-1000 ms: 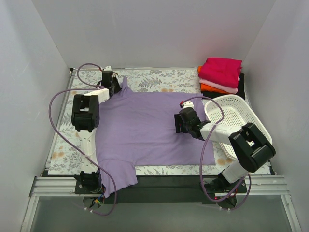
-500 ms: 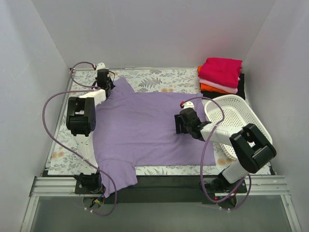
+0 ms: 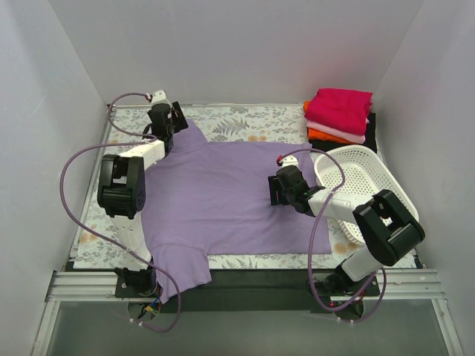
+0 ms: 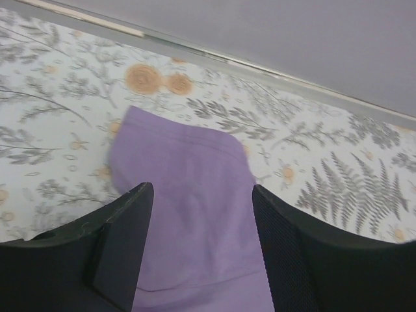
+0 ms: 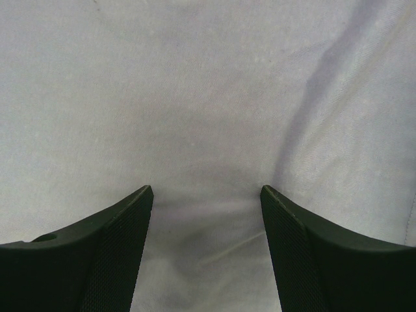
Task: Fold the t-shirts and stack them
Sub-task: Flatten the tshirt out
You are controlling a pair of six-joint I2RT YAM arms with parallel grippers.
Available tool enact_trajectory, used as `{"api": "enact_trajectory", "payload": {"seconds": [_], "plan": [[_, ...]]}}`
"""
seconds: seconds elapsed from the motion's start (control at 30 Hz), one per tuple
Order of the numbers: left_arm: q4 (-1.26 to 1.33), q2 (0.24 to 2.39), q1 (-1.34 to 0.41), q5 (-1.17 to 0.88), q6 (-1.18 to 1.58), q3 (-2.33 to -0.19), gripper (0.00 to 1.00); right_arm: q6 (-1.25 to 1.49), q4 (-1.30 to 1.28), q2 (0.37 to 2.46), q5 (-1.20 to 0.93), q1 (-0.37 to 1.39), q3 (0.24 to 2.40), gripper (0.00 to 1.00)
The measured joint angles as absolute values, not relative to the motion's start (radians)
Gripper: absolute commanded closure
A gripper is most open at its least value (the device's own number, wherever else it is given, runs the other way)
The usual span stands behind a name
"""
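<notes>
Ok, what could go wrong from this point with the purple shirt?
1. The purple shirt has its near sleeve past the front edge of the mat, beside the left arm's base; a fold could drag or snag it there.
2. The right arm passes right beside the basket and might nudge it when it moves.
3. The left tool and right tool are open, holding nothing; a shallow pinch may let the cloth slip.

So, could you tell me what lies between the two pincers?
Only the spread-out lavender t-shirt lies between the left pincer and right pincer, as the top external view shows.
</notes>
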State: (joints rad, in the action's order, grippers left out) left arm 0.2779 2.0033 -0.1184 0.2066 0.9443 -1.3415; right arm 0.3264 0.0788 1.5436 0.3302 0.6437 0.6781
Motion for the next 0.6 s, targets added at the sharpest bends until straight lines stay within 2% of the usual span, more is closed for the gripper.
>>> {"api": "enact_trajectory", "payload": {"seconds": [0.33, 0.6], "plan": [[0.139, 2.199, -0.141, 0.009, 1.030, -1.552, 0.42, 0.326, 0.079, 1.546, 0.331, 0.648, 0.679, 0.39], [0.019, 2.300, -0.139, 0.007, 1.063, -1.638, 0.42, 0.331, 0.007, 1.529, 0.325, 0.662, 0.701, 0.35]]}}
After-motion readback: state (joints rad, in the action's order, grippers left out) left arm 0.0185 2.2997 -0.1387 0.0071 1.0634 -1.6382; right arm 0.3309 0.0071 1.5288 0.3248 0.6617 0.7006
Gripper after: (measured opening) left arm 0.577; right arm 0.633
